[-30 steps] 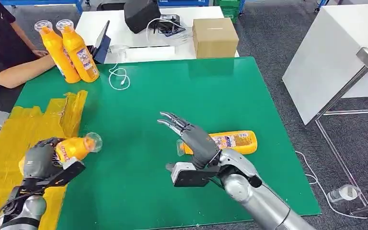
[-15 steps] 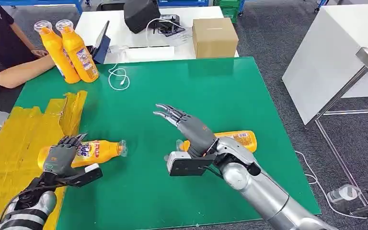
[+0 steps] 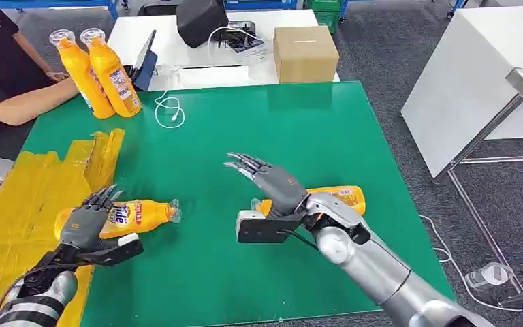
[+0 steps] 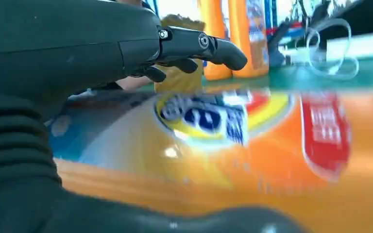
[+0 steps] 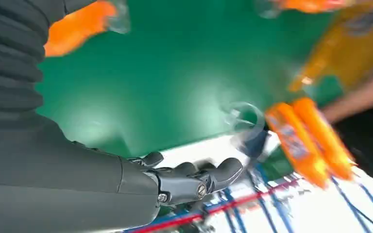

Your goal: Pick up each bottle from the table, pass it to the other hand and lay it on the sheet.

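Lying at the yellow sheet's (image 3: 20,204) inner edge, one bottle (image 3: 139,214) is half covered by the left hand (image 3: 85,223), grip unclear; right hand (image 3: 272,184), fingers spread, hides another bottle's (image 3: 337,199) upper body.

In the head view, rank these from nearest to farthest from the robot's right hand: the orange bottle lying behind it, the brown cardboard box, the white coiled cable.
1. Orange bottle lying just behind the right hand.
2. White coiled cable, far left on the green table.
3. Brown cardboard box, on the white table beyond.

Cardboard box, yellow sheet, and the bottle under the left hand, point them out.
cardboard box (image 3: 306,53): head view, top face.
yellow sheet (image 3: 20,197): head view, bare middle.
bottle (image 3: 143,214): head view, orange body near neck.
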Available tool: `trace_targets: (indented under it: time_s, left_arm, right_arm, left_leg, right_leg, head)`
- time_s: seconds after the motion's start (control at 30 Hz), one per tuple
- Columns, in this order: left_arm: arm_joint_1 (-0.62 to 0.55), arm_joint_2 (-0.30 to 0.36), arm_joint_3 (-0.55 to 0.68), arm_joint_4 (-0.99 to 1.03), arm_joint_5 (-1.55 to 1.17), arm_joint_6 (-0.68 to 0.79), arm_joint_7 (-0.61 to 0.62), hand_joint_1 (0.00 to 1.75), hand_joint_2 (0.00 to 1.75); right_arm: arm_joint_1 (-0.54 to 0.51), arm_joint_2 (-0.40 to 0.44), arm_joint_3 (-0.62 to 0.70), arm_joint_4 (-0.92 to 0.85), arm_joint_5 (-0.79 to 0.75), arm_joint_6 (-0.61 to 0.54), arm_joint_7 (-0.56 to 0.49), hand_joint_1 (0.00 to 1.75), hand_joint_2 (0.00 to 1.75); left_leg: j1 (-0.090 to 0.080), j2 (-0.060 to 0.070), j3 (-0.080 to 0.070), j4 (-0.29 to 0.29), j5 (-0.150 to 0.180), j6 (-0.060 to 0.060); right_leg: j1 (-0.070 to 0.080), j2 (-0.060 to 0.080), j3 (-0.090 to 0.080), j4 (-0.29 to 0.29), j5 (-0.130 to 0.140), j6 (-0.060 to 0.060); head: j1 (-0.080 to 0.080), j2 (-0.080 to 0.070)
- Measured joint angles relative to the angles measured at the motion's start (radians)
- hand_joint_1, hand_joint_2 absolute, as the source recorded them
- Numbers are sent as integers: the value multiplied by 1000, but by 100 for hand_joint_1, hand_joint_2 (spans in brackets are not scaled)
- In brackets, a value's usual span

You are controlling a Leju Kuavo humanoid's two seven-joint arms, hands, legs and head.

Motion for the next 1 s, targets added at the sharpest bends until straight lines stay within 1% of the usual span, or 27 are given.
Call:
trace_targets:
  time_s: [0.07, 0.13, 0.3, 0.47, 0.63, 0.73, 0.8, 1.0]
  left_arm:
    - [9, -7, 13, -26, 55, 37, -1, 0, 0]
    - [11, -20, 32, -57, 124, 36, -11, 0, 0]
    - [14, -59, 98, -149, 331, -20, -75, 0, 0]
    - [16, -80, 135, -196, 387, -52, -97, 0, 0]
    - [29, -120, 176, -253, 560, -146, -148, 0, 0]
    - [39, -139, 183, -289, 565, -156, -161, 0, 0]
    - [48, -154, 182, -310, 565, -158, -164, 0, 0]
    - [65, -173, 181, -347, 564, -158, -164, 0, 0]
  right_arm:
    - [3, -29, -1, 31, 16, -8, 17, 0, 175]
    - [19, -66, -15, 53, 18, -19, 26, 0, 175]
    - [123, -171, -99, 84, 47, -44, 34, 0, 175]
    - [212, -225, -188, 90, 78, -39, 35, 0, 175]
    - [271, -236, -250, 90, 118, -32, 41, 0, 175]
    - [284, -237, -273, 91, 152, -32, 41, 0, 175]
    - [286, -233, -283, 93, 188, -53, 41, 0, 175]
    - [290, -219, -294, 98, 209, -63, 45, 0, 175]
  left_leg:
    - [0, 0, 0, 1, 0, 0]
    - [0, -2, -1, 2, 0, 0]
    - [0, -5, -4, 4, 0, 1]
    - [-1, -4, -4, 4, -1, 1]
    - [0, -4, -4, 4, 0, 1]
    - [0, -4, -3, 4, 0, 1]
    - [0, -4, -4, 4, 0, 1]
    - [0, -4, -4, 4, 0, 1]
  right_leg:
    - [0, 0, 0, 0, 0, 0]
    - [0, -2, 0, 0, 0, 0]
    - [-1, -5, 0, -1, 0, 0]
    - [-1, -4, -1, -1, 0, 1]
    - [0, -4, 0, -1, 0, 1]
    - [0, -4, 0, -1, 0, 1]
    - [0, -4, 0, -1, 0, 1]
    - [-1, -4, 0, -1, 1, 1]
  head:
    - [-1, 0]
    - [0, 0]
    - [0, 0]
    - [-1, 0]
    - [-1, 0]
    - [-1, 0]
    - [-1, 0]
    - [-1, 0]
